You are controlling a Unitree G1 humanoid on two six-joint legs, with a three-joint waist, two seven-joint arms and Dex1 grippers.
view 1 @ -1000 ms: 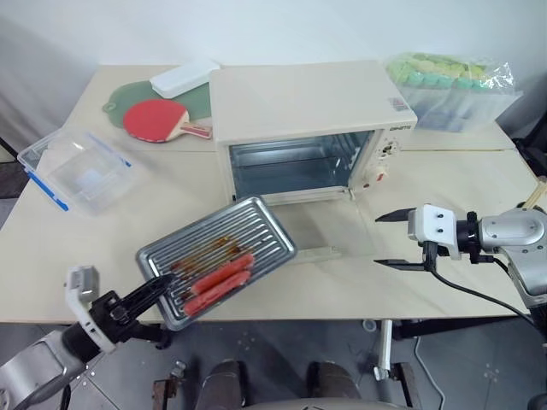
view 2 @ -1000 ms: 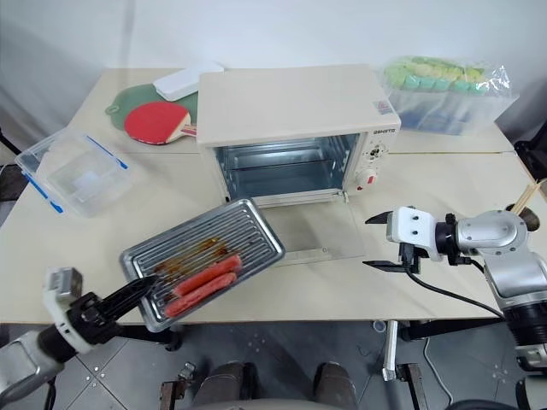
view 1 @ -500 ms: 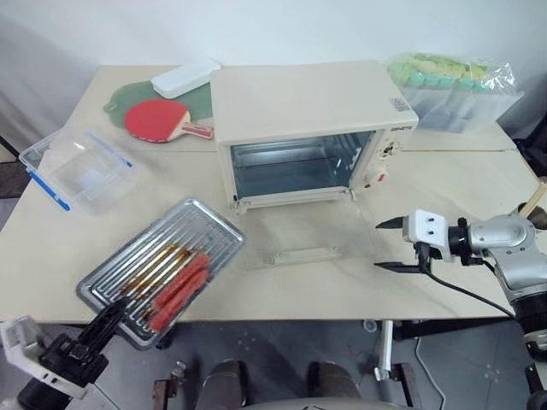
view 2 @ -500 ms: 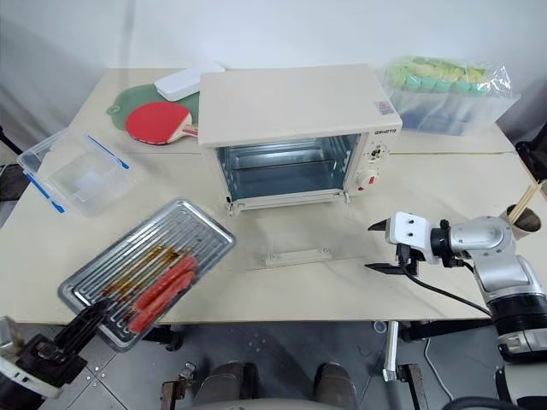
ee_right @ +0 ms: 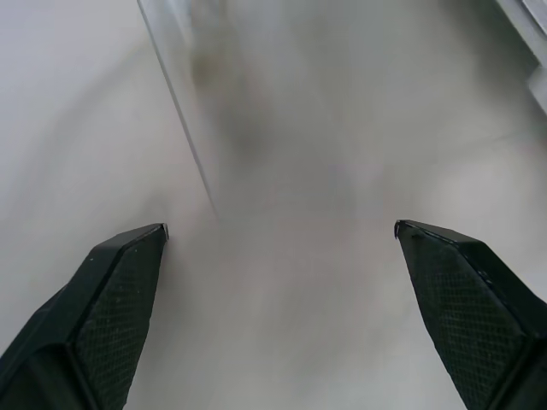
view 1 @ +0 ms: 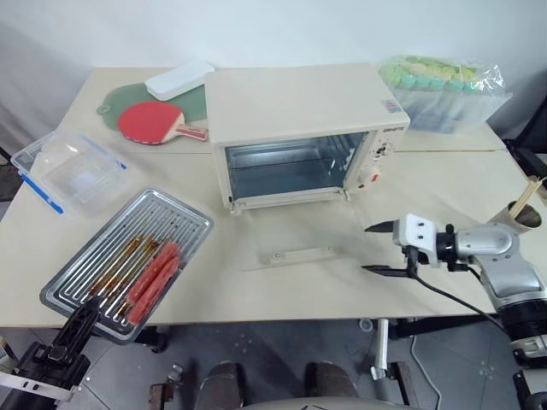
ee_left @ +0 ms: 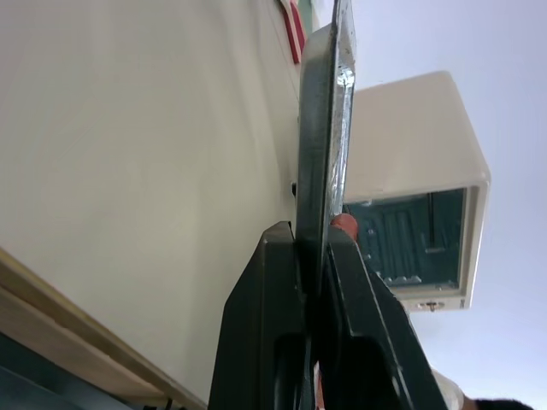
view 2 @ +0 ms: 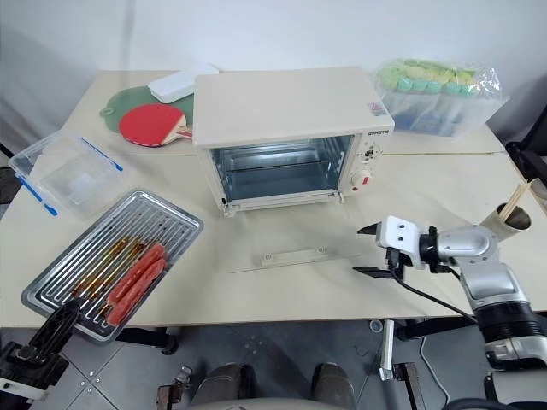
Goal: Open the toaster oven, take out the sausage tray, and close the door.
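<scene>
- At table's front-left corner, the left gripper (view 1: pixel 75 318) is clenched on the near rim of the sausage tray (view 1: pixel 128 263) (thin shiny metal, ribbed wire rack, brown grease); tray hangs partly past the table (view 1: pixel 282 286) edge, so letting go here could tip it off.
- Sausages (view 1: pixel 154 275) are smooth, round, loose on the rack; any tilt and they roll.
- Right gripper (view 2: pixel 369 250), fingers spread wide w/ nothing held, sits just beside the door (view 2: pixel 291 232), which lies flat open.
- Door is clear glass, hard to read; a poor catch may slip.
- Toaster oven (view 2: pixel 286 137), cream boxy shell, could slide back if pushed hard.
</scene>
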